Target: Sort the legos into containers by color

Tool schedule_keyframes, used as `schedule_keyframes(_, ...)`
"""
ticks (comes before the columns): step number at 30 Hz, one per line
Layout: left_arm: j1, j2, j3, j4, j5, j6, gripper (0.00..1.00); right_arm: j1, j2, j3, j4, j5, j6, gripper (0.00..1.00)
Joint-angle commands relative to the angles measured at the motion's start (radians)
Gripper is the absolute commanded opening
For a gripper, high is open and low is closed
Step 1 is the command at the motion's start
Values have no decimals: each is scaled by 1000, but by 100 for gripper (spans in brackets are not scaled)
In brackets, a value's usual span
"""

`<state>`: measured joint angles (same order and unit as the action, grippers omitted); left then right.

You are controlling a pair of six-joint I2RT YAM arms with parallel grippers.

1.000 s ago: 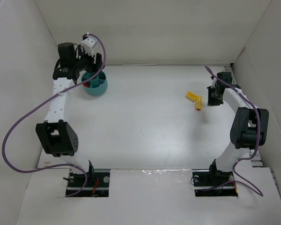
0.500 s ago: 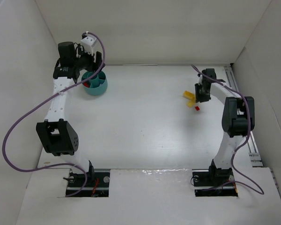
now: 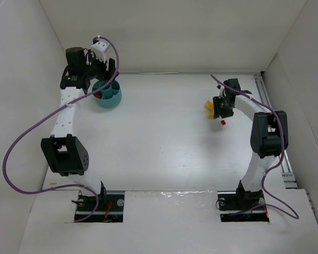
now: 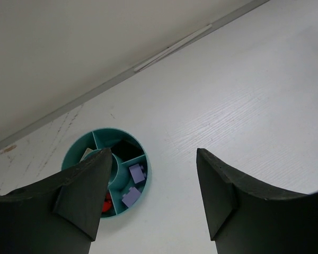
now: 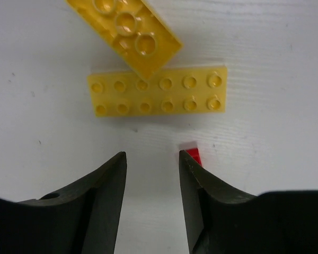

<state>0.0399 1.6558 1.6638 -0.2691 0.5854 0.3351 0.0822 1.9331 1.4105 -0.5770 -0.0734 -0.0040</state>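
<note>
**Jaws apart at both ends of the table, yellow and red bricks loose on the right**

At the far left of my overhead view, the left jaws hang apart and empty just above the round teal plastic bowl point(image 3: 107, 96). The bowl sits on the white table point(image 3: 164, 143) near the back wall. My left wrist camera looks down into its divided inside, where two pale purple plastic bricks point(image 4: 137, 173) lie close together. A small red brick point(image 4: 107, 201) is half hidden behind one dark finger point(image 4: 79, 196).

Well apart to the right, the right jaws point down, narrowly apart over bare table. Just beyond them lies a flat yellow plastic plate point(image 5: 159, 95), with an upturned yellow brick point(image 5: 124, 29) overlapping its far edge. A tiny red plastic piece point(image 5: 192, 156) peeks out beside the right-hand finger point(image 5: 201, 206).
</note>
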Motion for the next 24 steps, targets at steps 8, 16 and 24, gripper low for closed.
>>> schedule_keyframes(8,0,-4,10,28,22,5,63,-27,-100,-71,-27,30,-74,58)
schedule_keyframes(16,0,6,31,19,22,5,63,-47,-34,-48,-27,50,-83,58)
schedule_keyframes(24,0,6,31,10,22,5,64,-56,-5,-48,-27,60,-105,53)
